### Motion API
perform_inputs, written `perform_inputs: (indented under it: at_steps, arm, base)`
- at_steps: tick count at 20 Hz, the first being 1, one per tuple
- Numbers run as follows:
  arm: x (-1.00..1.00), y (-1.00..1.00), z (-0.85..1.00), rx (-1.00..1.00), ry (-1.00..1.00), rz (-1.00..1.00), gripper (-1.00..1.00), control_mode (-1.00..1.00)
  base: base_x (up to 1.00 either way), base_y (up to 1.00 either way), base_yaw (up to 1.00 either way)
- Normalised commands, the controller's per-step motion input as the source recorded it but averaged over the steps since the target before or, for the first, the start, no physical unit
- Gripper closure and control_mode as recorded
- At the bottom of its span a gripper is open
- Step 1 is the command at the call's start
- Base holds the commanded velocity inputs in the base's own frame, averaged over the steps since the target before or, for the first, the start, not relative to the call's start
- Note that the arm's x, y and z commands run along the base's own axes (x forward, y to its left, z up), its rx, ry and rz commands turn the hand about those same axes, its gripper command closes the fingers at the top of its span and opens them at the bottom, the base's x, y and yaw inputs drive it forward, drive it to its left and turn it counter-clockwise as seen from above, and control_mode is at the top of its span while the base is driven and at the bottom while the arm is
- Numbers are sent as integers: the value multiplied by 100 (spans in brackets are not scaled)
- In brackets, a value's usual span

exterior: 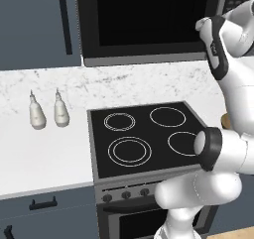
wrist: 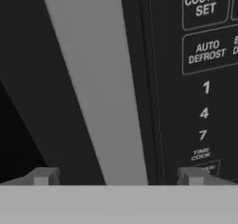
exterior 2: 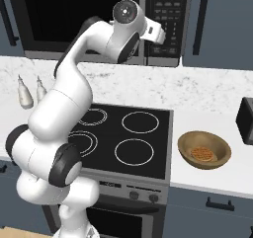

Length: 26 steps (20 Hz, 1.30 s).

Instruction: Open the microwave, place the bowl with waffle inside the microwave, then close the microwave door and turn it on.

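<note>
The black microwave (exterior: 149, 25) hangs over the stove with its door (exterior 2: 74, 17) shut. My gripper (exterior 2: 162, 36) is up close at the door's right edge, beside the keypad (exterior 2: 165, 12). In the hand view the gripper (wrist: 117, 176) is open. The door's grey steel strip (wrist: 93, 88) runs between its two fingertips (wrist: 44, 176), and the keypad (wrist: 204, 56) with number buttons is on the right. The brown wooden bowl (exterior 2: 217, 150) holding the waffle (exterior 2: 202, 154) sits on the white counter right of the stove, far below the gripper.
The black four-ring stove (exterior: 144, 134) lies under the microwave. Two white bottles (exterior: 36, 115) stand on the counter to the left. A dark appliance (exterior 2: 245, 121) sits at the right edge. Blue-grey cabinets (exterior 2: 217, 24) flank the microwave.
</note>
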Motion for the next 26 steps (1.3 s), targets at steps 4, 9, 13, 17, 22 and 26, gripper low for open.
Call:
perform_inputs:
  at_steps: [4, 9, 13, 17, 22, 26]
  arm:
    - [39, 0, -1, 8, 0, 0, -100, -100]
    - [13, 10, -22, 9, -8, 0, 100, -100]
    - [18, 21, -32, 12, -9, 0, 100, -100]
    - [10, 6, -9, 11, -8, 0, 100, -100]
    - [-80, -2, 7, 0, -4, -14, 100, -100]
    - [-100, -4, 7, -11, 0, -21, 100, -100]
  base:
    - [0, 0, 0]
    - [0, 0, 0]
    - [0, 0, 0]
    - [0, 0, 0]
    - [0, 0, 0]
    - [0, 0, 0]
